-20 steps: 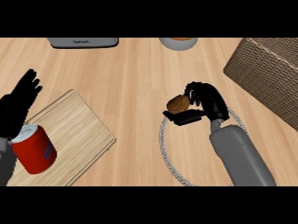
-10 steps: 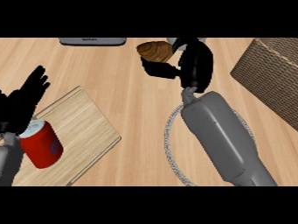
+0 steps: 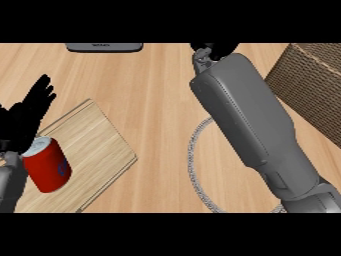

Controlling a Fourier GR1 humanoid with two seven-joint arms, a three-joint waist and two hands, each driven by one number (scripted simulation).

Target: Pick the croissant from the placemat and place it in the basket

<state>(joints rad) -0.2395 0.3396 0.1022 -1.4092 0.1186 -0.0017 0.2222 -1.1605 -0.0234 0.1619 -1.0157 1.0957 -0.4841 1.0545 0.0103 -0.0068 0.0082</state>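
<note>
My right forearm point(image 3: 250, 125) stretches up across the middle of the head view. Only the base of the right hand point(image 3: 214, 49) shows, at the top edge; the rest is cut off. No croissant is in view. The round placemat point(image 3: 194, 167), with its grey braided rim, lies under that forearm and is mostly hidden by it. The brown woven basket point(image 3: 317, 87) stands at the right, beside the forearm. My left hand point(image 3: 19, 119) rests open at the left edge, fingers up.
A red can point(image 3: 47, 165) stands on a light wooden board point(image 3: 92, 145) at the lower left, just under my left hand. A dark grey appliance edge point(image 3: 104, 47) shows at the top.
My right arm has stretched further up and away; the hand and the croissant it held have passed out of the top of the view. The left hand has stayed put.
</note>
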